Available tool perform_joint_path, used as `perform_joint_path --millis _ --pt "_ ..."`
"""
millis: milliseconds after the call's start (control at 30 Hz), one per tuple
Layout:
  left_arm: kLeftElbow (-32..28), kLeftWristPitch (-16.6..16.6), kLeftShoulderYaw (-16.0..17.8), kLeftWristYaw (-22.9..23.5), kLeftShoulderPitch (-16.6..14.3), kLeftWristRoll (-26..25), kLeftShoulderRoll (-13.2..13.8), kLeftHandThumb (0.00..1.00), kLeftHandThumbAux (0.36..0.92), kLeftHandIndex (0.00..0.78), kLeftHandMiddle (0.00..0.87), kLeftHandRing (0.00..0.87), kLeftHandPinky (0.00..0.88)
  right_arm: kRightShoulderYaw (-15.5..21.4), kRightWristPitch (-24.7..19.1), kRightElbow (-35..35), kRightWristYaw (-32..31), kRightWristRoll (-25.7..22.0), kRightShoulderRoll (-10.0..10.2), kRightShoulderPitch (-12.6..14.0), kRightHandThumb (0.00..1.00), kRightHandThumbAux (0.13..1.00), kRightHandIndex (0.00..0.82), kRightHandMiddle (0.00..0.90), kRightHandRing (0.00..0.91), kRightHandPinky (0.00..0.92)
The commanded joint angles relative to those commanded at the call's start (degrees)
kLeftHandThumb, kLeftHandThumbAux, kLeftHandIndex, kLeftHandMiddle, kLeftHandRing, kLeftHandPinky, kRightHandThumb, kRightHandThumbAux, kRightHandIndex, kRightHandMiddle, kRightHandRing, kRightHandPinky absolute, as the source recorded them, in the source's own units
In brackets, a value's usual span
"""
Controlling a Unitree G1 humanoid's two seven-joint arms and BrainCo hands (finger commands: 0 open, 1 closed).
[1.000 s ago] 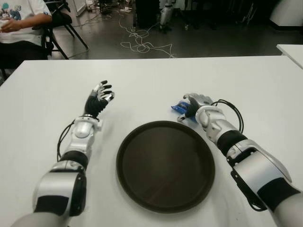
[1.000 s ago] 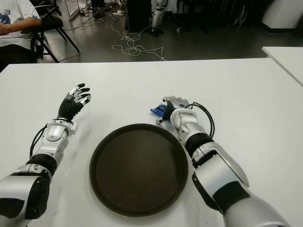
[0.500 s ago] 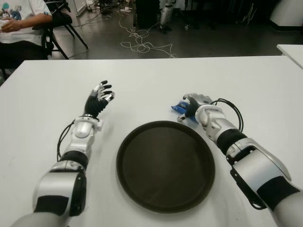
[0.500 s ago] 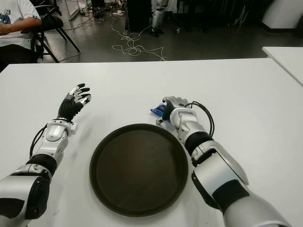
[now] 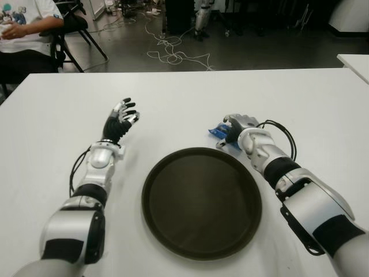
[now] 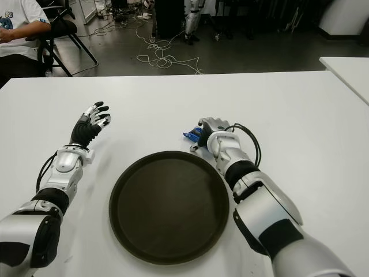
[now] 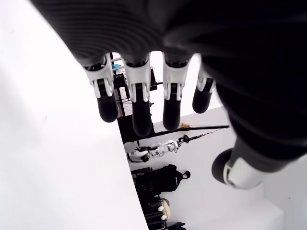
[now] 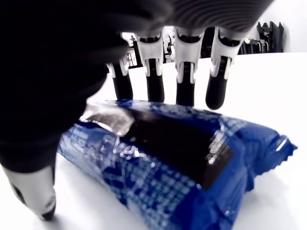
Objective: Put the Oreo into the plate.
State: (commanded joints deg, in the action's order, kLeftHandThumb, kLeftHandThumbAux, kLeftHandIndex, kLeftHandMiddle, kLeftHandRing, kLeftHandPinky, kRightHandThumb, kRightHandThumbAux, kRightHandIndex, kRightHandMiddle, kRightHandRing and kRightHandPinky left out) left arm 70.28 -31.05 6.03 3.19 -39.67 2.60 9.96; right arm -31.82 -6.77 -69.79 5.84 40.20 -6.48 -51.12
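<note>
The Oreo (image 5: 217, 130) is a blue packet lying on the white table (image 5: 300, 98), just beyond the far right rim of the round dark plate (image 5: 202, 202). My right hand (image 5: 233, 128) is over the packet. In the right wrist view its fingers (image 8: 155, 81) reach straight out past the Oreo (image 8: 182, 163) with the thumb on the near side, and they are not closed on it. My left hand (image 5: 120, 121) is raised at the left of the plate, its fingers (image 7: 139, 108) spread and holding nothing. The plate holds nothing.
A person (image 5: 23, 26) sits on a chair beyond the table's far left corner. Cables (image 5: 173, 55) lie on the floor behind the table. The corner of a second white table (image 5: 354, 60) shows at the far right.
</note>
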Motion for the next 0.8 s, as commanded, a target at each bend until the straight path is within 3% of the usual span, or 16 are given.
perform_joint_path --millis 567,800 --pt "0.29 -0.11 -0.09 -1.05 -0.05 0.30 0.28 0.152 0.649 0.090 0.184 0.168 0.150 0.58 2.64 -1.05 2.08 -0.56 -0.52 0.19 0.000 0.693 0.268 0.283 0.325 0.376" --pt "0.13 -0.41 -0.11 -0.91 0.09 0.28 0.38 0.145 0.643 0.092 0.181 0.166 0.143 0.48 2.84 -1.25 1.45 -0.55 -0.42 0.15 0.000 0.696 0.253 0.258 0.295 0.322"
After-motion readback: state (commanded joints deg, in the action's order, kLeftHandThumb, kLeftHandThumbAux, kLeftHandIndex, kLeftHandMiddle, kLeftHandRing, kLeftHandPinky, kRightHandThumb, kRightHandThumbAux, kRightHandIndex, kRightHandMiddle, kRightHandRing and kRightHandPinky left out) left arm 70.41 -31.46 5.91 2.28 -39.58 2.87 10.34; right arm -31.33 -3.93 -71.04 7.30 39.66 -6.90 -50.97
